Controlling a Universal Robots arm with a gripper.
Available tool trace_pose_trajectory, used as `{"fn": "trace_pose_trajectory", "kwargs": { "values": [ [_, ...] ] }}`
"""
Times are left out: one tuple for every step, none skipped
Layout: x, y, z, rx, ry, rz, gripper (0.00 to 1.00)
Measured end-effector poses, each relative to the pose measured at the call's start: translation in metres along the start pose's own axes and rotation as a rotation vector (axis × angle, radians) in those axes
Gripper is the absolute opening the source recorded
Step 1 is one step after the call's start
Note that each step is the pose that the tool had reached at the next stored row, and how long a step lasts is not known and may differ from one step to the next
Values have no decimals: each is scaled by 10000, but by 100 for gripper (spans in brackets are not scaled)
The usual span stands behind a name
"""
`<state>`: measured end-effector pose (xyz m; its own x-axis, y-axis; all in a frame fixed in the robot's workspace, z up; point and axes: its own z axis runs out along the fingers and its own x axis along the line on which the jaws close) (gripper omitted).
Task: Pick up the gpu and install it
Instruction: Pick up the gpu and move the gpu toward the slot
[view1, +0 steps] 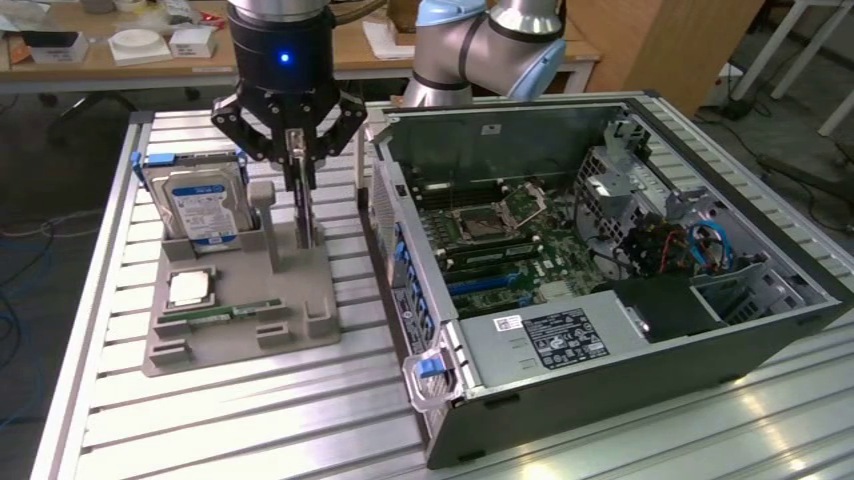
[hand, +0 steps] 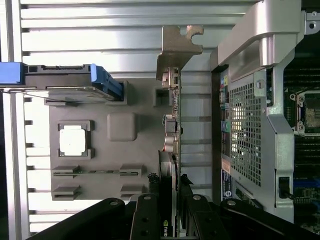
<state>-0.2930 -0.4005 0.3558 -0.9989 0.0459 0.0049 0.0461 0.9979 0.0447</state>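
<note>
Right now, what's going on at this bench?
A single robot arm has its pincer closed on the top edge of the gpu, which stands upright in the grey holder on the table. The card is not yet in the open computer case, which sits beside the holder on the exterior view's right. A hard drive stands in the same holder, untouched.

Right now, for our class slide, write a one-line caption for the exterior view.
Gripper clamps the upright graphics card standing in its grey holder, beside the open computer case.
</note>
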Motion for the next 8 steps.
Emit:
{"fn": "trace_pose_trajectory", "kwargs": {
  "values": [
    [0, 0, -3, 1, 2, -30, 26],
    [0, 0, -10, 2, 6, -49, 26],
    [0, 1, -21, -2, 5, -58, 26],
    [0, 2, -38, -6, 4, -69, 26],
    [0, 2, -49, -13, 5, -97, 26],
    [0, 3, -60, -15, 6, -125, 26],
    [1, 3, -69, -15, 8, -148, 26],
    [1, 4, -80, -15, 8, -166, 26]
  ]
}}
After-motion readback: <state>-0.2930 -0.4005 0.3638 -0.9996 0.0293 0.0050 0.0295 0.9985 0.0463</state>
